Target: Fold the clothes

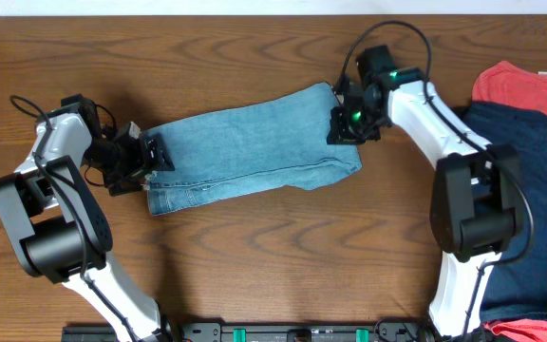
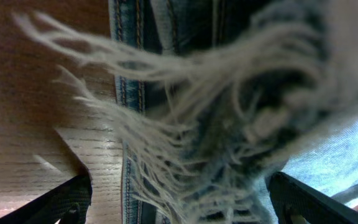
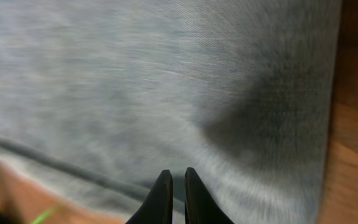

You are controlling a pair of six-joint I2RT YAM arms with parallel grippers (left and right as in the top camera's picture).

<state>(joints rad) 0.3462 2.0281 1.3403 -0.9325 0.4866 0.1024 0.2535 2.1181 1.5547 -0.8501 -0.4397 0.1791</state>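
Observation:
The light blue jeans [image 1: 254, 142] lie folded into a long band across the middle of the table. My left gripper [image 1: 148, 160] is at their left end, open wide, with the frayed hem [image 2: 216, 124] hanging between its two fingers [image 2: 185, 202]. My right gripper [image 1: 345, 119] is over the band's right end. In the right wrist view its fingers [image 3: 173, 180] are closed to a thin gap, right above smooth denim [image 3: 135, 81]. I see no cloth between the tips.
A red shirt [image 1: 520, 84] and a dark blue garment [image 1: 544, 190] lie piled at the right edge of the table. Another red piece [image 1: 530, 331] shows at the bottom right. Bare wood [image 1: 254, 256] surrounds the jeans.

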